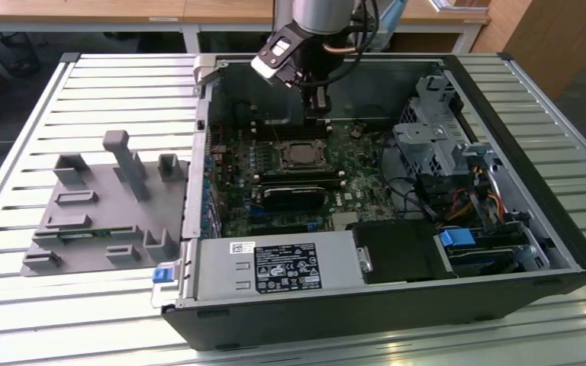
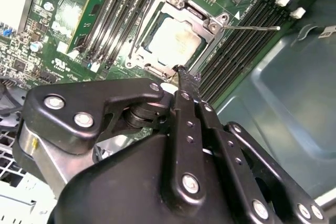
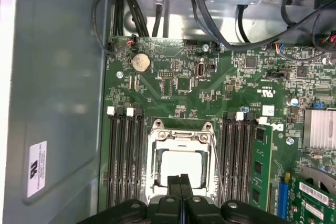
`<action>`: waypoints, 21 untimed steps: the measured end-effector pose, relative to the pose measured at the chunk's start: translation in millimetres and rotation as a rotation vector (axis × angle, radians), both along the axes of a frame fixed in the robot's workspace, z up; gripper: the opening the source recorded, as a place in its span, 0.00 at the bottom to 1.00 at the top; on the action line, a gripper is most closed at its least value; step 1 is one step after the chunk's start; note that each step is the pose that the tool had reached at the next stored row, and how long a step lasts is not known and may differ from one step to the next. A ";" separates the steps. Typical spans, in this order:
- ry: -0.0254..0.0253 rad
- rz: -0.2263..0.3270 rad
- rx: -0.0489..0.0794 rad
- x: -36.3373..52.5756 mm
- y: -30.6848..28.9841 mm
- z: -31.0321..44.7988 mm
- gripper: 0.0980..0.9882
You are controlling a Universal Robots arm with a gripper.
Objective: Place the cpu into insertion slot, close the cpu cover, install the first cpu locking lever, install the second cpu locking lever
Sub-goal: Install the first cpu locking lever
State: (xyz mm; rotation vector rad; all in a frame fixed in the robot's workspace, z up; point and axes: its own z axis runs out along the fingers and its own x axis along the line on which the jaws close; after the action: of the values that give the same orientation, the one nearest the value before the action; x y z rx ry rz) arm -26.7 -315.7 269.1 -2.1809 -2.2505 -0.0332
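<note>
Here, the gripper has its two black fingers pressed tight together, and there is nothing between them. Its tip hangs right by one edge of the insertion slot, and I cannot tell if it touches. The cpu sits flat inside that slot with its pale shiny face up. The cpu cover lies down over it, and the chip shows through the cover's square window. A thin metal locking lever sticks out from one corner of the slot and reaches over the long black memory slots. More memory slots run along the other side of the slot. All of this sits on the green circuit board, which also has a round coin battery on it. In the exterior view the arm reaches down into an open black computer case. A power supply box sits at the near side of the case. The case lies on a slatted table. A grey holder stands on the table, at the exterior view's left.
</note>
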 end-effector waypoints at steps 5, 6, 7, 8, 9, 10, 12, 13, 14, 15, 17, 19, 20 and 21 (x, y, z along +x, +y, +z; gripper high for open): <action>-0.0001 0.000 0.000 0.0 0.0 4.4 0.01; -0.0001 0.000 0.000 0.0 0.0 5.2 0.01; -0.0001 0.000 0.000 0.0 0.0 6.3 0.01; -0.0001 0.000 0.000 0.0 0.0 7.4 0.01; -0.0001 0.000 0.000 0.0 0.0 8.4 0.01; 0.0000 0.000 0.000 0.0 0.0 9.2 0.01; 0.0000 0.000 0.000 0.0 0.0 10.6 0.01; 0.0000 0.000 0.000 0.0 0.0 11.4 0.01; 0.0000 0.000 0.000 0.0 0.0 12.2 0.01; 0.0000 0.000 0.000 0.0 0.0 12.9 0.01; 0.0000 0.000 0.000 0.0 0.0 14.4 0.01; -0.0001 0.001 0.000 0.0 0.0 15.8 0.01; 0.0000 0.001 0.000 0.0 0.0 16.6 0.01; 0.0000 0.001 0.000 0.0 0.0 16.9 0.01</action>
State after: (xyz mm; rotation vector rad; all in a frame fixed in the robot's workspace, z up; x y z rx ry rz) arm -26.7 -315.7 286.0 -2.1797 -2.2516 -0.0333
